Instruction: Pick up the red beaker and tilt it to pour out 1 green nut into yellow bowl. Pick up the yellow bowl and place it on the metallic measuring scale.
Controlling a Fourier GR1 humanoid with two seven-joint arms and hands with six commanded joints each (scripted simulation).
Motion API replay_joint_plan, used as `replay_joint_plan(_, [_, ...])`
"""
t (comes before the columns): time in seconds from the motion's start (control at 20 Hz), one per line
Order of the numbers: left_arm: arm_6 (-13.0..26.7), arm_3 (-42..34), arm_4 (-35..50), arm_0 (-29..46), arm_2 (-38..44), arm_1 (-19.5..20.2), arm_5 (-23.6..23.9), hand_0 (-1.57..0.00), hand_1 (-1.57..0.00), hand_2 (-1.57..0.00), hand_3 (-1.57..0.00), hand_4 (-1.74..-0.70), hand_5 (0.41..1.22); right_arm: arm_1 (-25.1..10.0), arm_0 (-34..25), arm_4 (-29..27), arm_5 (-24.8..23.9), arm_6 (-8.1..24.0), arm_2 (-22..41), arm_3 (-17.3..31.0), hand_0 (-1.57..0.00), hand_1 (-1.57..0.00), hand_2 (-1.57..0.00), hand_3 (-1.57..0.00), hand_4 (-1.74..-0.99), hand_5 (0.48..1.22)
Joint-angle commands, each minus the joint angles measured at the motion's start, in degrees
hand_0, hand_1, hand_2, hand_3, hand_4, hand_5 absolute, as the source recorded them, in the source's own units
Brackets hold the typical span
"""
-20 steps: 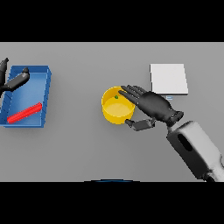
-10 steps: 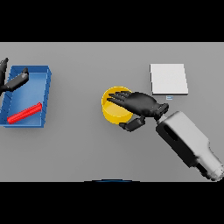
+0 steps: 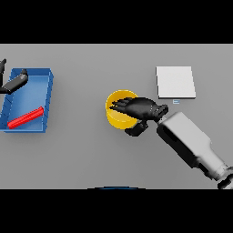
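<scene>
My right hand [image 3: 139, 109] lies across the yellow bowl [image 3: 119, 117] in mid-surface, fingers over its rim and thumb outside, so next I must lift it onto the scale [image 3: 175, 82].

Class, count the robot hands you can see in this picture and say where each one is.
2. The right hand is over the right side of the yellow bowl, near the table's middle. The left hand shows at the left edge, over the blue tray.

Glossy yellow bowl [image 3: 114, 117], matt table [image 3: 91, 154]
</scene>
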Motion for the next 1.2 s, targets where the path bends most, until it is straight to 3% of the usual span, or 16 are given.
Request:
replay_joint_plan(0.0, [0.1,-0.2,-0.1,-0.3,-0.1,-0.3,0.1,0.00,0.00,0.00,0.00,-0.79,0.732,-0.1,-0.4,0.2,0.2,-0.3,0.3,0.6,0.00,0.00,0.00,0.00,-1.304,0.703])
replay_joint_plan(0.2, [-0.1,0.4,-0.3,-0.7,-0.3,-0.6,-0.1,0.00,0.00,0.00,0.00,-0.79,0.725,0.6,-0.1,0.9,1.4,1.7,1.3,-0.2,-0.02,-0.04,-0.07,-0.09,-1.339,0.784])
replay_joint_plan(0.25, [-0.4,0.1,-0.1,-0.3,-0.2,-0.4,0.0,0.00,0.00,0.00,0.00,-0.79,0.723,0.7,-0.3,1.5,1.1,2.1,1.7,0.2,-0.09,-0.11,-0.13,-0.16,-1.362,0.820])
replay_joint_plan(0.35, [-1.1,1.2,0.3,-0.7,0.5,-0.5,-0.5,0.00,0.00,0.00,0.00,-0.79,0.723,0.3,-0.6,1.8,1.1,0.5,2.3,0.2,-0.51,-0.44,-0.39,-0.36,-1.425,0.964])
replay_joint_plan(0.45, [-1.0,0.8,0.4,-0.5,0.3,-0.2,-0.8,0.00,0.00,0.00,0.00,-0.80,0.726,-0.5,-0.4,1.1,3.2,0.3,2.2,-0.3,-0.89,-0.85,-0.81,-0.59,-1.534,1.057])
replay_joint_plan(0.55, [-0.3,-0.3,0.3,-0.4,0.2,-0.2,-0.1,0.00,0.00,0.00,0.00,-0.80,0.728,-0.6,-0.8,0.2,5.0,0.2,2.1,0.1,-1.14,-1.11,-1.09,-0.87,-1.604,1.116])
replay_joint_plan(0.65, [-0.1,-1.3,0.3,0.1,0.0,0.0,0.3,0.00,0.00,0.00,0.00,-0.80,0.727,-0.6,-0.7,0.0,5.4,1.3,2.4,-0.7,-1.29,-1.27,-1.26,-1.02,-1.649,1.154])
replay_joint_plan(0.75, [0.3,-1.2,0.8,-0.2,0.6,0.4,0.1,0.00,0.00,0.00,0.00,-0.80,0.725,-0.9,-0.2,-0.7,5.8,1.8,2.1,-1.6,-1.39,-1.38,-1.31,-1.14,-1.682,1.178])
replay_joint_plan(0.95, [-0.7,-1.0,0.8,0.7,0.4,0.1,0.1,0.00,0.00,0.00,0.00,-0.81,0.725,-2.0,-0.5,-1.8,6.6,1.9,1.6,-3.0,-1.50,-1.49,-1.45,-1.18,-1.717,1.203])
replay_joint_plan(1.1, [0.1,-1.9,0.1,0.9,-0.1,0.4,0.9,0.00,0.00,0.00,0.00,-0.80,0.724,-3.2,-0.8,-3.2,7.8,2.2,0.5,-5.7,-1.53,-1.53,-1.49,-1.19,-1.729,1.212])
replay_joint_plan(1.15, [0.3,-2.6,0.4,1.2,0.1,0.9,0.8,0.00,0.00,0.00,0.00,-0.80,0.723,-4.3,-0.6,-3.7,8.8,2.6,-0.1,-7.6,-1.54,-1.54,-1.47,-1.27,-1.731,1.214])
